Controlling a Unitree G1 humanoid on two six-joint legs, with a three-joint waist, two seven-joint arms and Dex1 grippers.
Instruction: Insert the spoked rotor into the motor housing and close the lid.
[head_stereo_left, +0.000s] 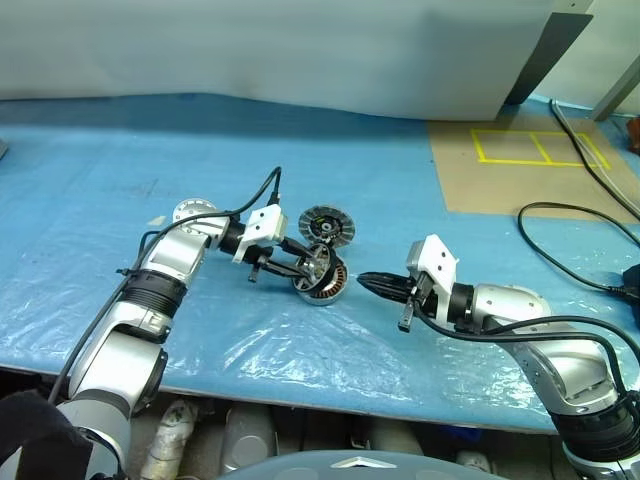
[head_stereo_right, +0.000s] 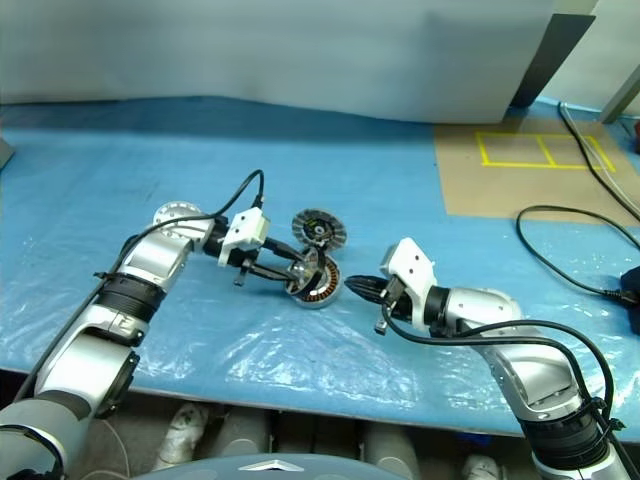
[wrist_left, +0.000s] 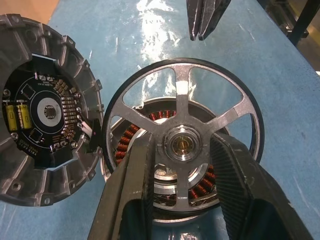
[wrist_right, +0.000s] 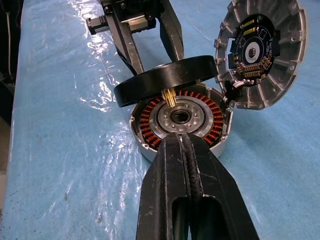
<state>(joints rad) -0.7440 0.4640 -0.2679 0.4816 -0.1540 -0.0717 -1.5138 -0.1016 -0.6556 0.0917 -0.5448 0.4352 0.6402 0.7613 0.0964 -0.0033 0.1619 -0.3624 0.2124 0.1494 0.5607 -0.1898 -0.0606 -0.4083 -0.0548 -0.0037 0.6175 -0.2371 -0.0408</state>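
Right wrist view puts our right gripper (wrist_right: 184, 142) nearest, fingers pressed together and empty, tip just short of the housing (wrist_right: 178, 119) on the blue sheet (wrist_right: 65, 150). We see copper windings ringing its silver hub. Above it, tilted, hangs the rotor (wrist_left: 182, 145), dark rim and pale spokes, pinched at its hub by our left gripper (head_stereo_left: 312, 268). Beyond stands the lid (wrist_right: 260, 52), hinged open, its dark circuit face showing.

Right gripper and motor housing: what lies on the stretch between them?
Only bare blue sheet lies between the shut right gripper and the motor housing, as the left eye view shows. The left gripper holds the spoked rotor tilted above the housing.
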